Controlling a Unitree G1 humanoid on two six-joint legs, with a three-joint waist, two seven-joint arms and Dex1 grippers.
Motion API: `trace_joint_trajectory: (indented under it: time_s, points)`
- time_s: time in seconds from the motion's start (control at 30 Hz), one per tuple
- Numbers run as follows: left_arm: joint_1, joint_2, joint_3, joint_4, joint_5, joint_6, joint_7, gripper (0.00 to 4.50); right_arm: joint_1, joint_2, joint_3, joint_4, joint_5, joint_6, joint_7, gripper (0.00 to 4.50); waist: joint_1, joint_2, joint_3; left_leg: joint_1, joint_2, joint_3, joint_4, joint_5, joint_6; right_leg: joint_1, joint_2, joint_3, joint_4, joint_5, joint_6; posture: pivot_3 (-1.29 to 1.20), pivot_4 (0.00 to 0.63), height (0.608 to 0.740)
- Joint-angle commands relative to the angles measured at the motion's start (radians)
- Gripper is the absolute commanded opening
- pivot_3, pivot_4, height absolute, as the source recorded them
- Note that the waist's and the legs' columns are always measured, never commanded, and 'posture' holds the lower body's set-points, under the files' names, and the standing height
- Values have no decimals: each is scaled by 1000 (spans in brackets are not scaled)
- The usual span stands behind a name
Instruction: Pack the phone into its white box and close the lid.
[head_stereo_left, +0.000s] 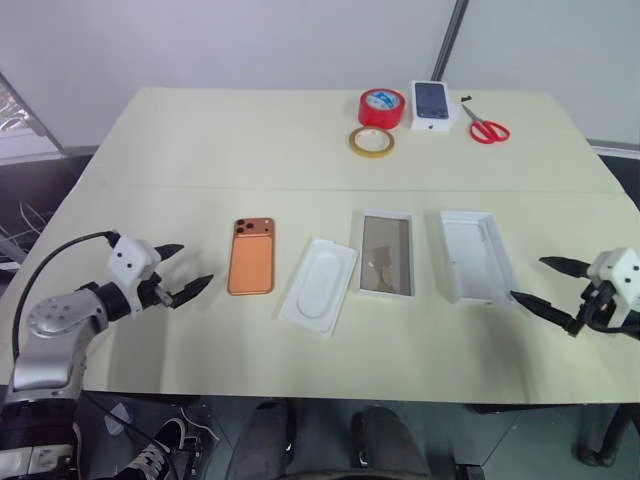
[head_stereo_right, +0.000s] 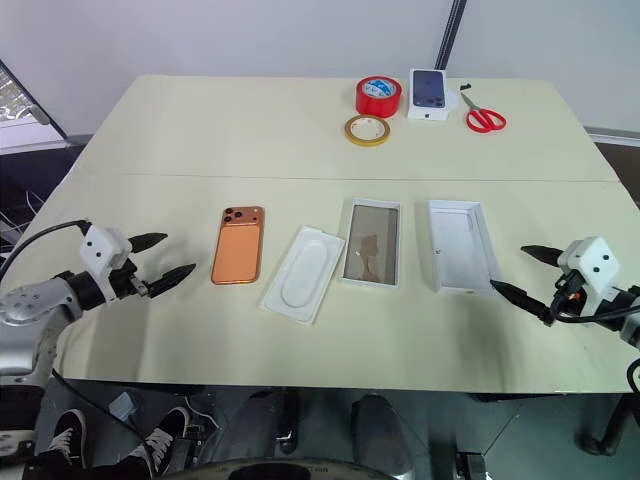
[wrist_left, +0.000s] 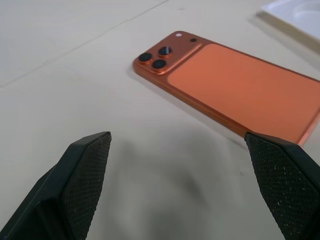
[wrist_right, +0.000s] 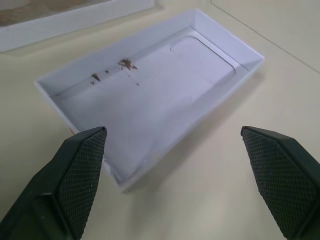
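The orange phone (head_stereo_left: 251, 256) lies back up on the cream table, its camera cluster at the far corner. My left gripper (head_stereo_left: 185, 271) hovers just left of it, open and empty; the left wrist view has the phone (wrist_left: 235, 85) ahead of the spread fingertips (wrist_left: 82, 185). The white box (head_stereo_left: 386, 254) with its brownish floor lies open in the middle. Right of the box rests the lid (head_stereo_left: 474, 254), white inside facing up. My right gripper (head_stereo_left: 540, 284) stands open right of the lid (wrist_right: 150, 90), empty.
A white insert (head_stereo_left: 320, 283) with an oval recess lies tilted between phone and box. At the table's far side are a red tape roll (head_stereo_left: 381, 107), a yellow tape ring (head_stereo_left: 371, 141), a small white box with a dark phone picture (head_stereo_left: 432, 103) and red scissors (head_stereo_left: 486, 127).
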Motion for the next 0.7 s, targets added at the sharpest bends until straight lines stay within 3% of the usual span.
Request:
trace_joint_trajectory:
  time_s: [0.03, 0.27, 0.5, 0.7]
  points:
    - [-53, -7, -25, -85, -33, 96, 16, 4477, -37, 8, 8, -101, 23, 26, -21, 4500, -1, 0, 0, 0, 0, 0, 0, 0, 0, 0, 0, 0, 0, 0, 0, 0, 150, 740]
    - [-176, -78, -172, -231, -97, 467, 79, 4477, -148, 73, 164, -301, 15, 98, -46, 4500, -1, 0, 0, -1, 0, 0, 1, 0, 0, 0, 1, 0, 1, 0, 1, 0, 150, 740]
    - [-313, -155, -198, -277, -362, 1026, 110, 4477, -243, 156, 297, -366, 12, 121, -34, 4500, 0, -1, 1, -1, 0, -1, 3, 0, 0, 0, 4, 0, 2, 0, 1, 0, 150, 740]
    - [-380, -166, -219, -227, -367, 1141, 158, 4477, -227, 174, 315, -326, -32, 63, -42, 4500, 0, -1, 1, -1, 0, -2, 4, 0, 0, 1, 6, 0, 2, 0, 1, 0, 150, 740]
